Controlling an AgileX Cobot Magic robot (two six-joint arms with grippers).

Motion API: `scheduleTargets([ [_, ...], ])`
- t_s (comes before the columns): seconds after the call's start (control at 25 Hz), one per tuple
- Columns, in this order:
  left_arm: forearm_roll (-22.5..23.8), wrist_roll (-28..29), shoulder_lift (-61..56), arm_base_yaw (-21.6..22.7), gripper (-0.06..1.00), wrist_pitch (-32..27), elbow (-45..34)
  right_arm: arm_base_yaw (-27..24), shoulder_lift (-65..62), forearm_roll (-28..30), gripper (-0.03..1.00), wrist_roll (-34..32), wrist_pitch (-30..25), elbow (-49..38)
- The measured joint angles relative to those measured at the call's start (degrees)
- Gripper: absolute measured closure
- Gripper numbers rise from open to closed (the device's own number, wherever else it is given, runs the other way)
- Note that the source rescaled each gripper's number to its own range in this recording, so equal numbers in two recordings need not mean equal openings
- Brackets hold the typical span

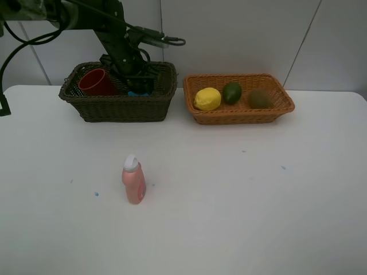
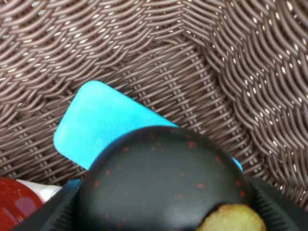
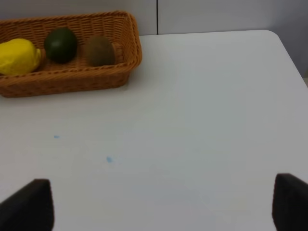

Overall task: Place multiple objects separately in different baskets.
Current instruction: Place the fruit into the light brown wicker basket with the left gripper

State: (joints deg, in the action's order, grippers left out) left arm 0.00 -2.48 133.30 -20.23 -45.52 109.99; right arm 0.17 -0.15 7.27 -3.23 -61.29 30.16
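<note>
My left gripper (image 1: 133, 80) reaches down into the dark olive-brown basket (image 1: 117, 110) and is shut on the dark mangosteen (image 2: 163, 183), which fills the space between its fingers. Under it on the basket floor lies the blue eraser (image 2: 101, 125). The red cup (image 1: 94, 82) lies in the same basket, to the left. The pink bottle (image 1: 133, 183) stands alone on the white table. The orange-tan basket (image 1: 238, 114) holds the lemon (image 1: 207, 98), lime (image 1: 231, 92) and kiwi (image 1: 260, 98). My right gripper (image 3: 161, 204) hangs open over bare table, away from everything.
The two baskets stand side by side along the far edge of the table, close to the wall. A small white piece (image 2: 45, 190) shows beside the red cup's rim (image 2: 14, 204). The table's right edge (image 3: 288, 53) runs near my right gripper.
</note>
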Motion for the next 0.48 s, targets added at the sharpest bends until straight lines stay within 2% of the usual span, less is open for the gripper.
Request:
scheduleTargets([
  [0.2,0.0,0.4,0.0,0.0,0.14,0.3,0.0,0.0,0.0,0.0,-0.03,0.0,0.0,0.0],
  [0.28,0.0,1.6,0.0,0.0,0.08,0.4,0.0,0.0,0.0,0.0,-0.03,0.0,0.0,0.0],
  [0.32,0.0,2.5,0.0,0.0,0.01,0.4,0.0,0.0,0.0,0.0,-0.03,0.0,0.0,0.0],
  [0.48,0.0,2.5,0.0,0.0,-0.02,0.4,0.0,0.0,0.0,0.0,-0.03,0.0,0.0,0.0],
])
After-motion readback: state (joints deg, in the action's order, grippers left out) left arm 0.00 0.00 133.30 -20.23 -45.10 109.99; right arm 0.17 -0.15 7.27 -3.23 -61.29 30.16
